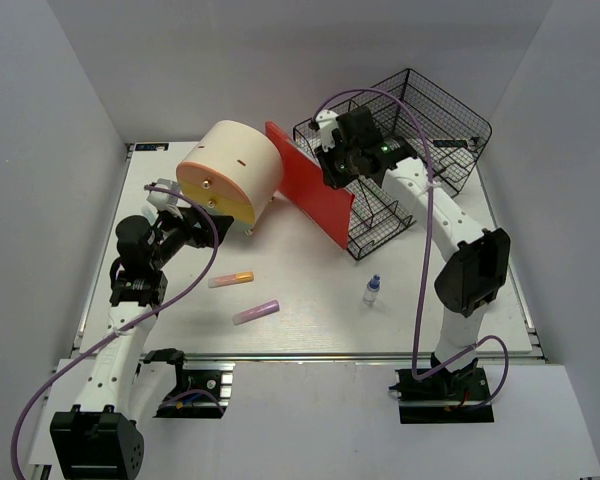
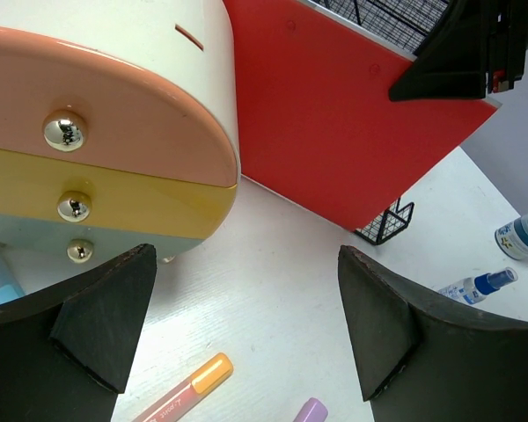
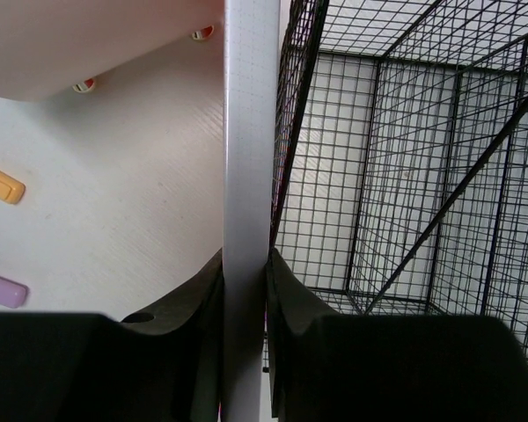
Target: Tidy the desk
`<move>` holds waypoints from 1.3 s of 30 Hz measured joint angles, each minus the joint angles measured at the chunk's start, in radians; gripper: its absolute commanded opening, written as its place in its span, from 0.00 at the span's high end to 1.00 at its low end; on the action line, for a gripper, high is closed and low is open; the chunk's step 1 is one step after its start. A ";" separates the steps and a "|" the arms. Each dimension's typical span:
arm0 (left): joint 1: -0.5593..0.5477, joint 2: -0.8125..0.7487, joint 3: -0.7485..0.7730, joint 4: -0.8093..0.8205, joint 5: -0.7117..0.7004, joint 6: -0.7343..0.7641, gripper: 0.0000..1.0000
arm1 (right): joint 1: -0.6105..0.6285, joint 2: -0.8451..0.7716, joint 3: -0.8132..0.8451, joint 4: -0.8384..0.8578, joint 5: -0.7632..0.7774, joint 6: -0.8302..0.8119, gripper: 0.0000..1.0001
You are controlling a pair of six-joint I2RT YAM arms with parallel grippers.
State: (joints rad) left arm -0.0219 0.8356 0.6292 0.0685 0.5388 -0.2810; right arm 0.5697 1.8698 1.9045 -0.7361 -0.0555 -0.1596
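I'm working in a robot test cell, a lab bench rather than anyone's real office. Bare grey walls (image 1: 40, 150) box in the white desk (image 1: 310, 300). My left arm (image 1: 120, 330) and right arm (image 1: 450, 225) are mounted by the metal rail (image 1: 310, 356) at its near edge, trailing purple cables (image 1: 418, 300). The only office things are a drawer unit (image 1: 230, 172), a red board (image 1: 310, 195), a wire basket (image 1: 420, 140), markers, a small jar and a spray bottle.

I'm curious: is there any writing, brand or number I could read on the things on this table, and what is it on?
Nothing here can be read for certain.
Orange-capped pen: dark print along the barrel, too blurred to read.
Small jar: blue and white label, too small to read.
Spray bottle: blue label, too small to read.
Red board: no print shows.
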 measured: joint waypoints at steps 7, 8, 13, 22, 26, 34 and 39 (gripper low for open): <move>0.000 0.000 0.000 0.002 0.001 0.000 0.06 | 0.000 -0.034 0.021 -0.007 -0.005 0.023 1.00; 0.000 0.000 0.000 0.005 0.003 0.000 0.06 | 0.000 -0.045 0.029 -0.010 -0.007 0.025 1.00; 0.000 -0.001 -0.001 0.046 0.042 -0.015 0.05 | -0.007 -0.123 0.065 -0.008 -0.022 0.038 1.00; 0.000 0.112 0.011 0.223 0.189 -0.241 0.02 | -0.041 -0.301 0.095 0.010 -0.077 0.066 1.00; -0.005 0.182 0.024 0.370 0.234 -0.417 0.02 | -0.066 -0.391 0.095 0.016 -0.114 0.086 1.00; -0.107 0.315 0.090 0.663 0.245 -0.679 0.02 | -0.139 -0.594 0.014 0.087 -0.259 0.192 1.00; -0.203 0.401 0.136 0.735 0.196 -0.703 0.02 | -0.200 -0.630 -0.018 0.121 -0.389 0.272 1.00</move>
State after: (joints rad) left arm -0.2245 1.2366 0.7654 0.8036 0.7349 -0.9840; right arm 0.3695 1.2396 1.8862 -0.6155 -0.4450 0.1123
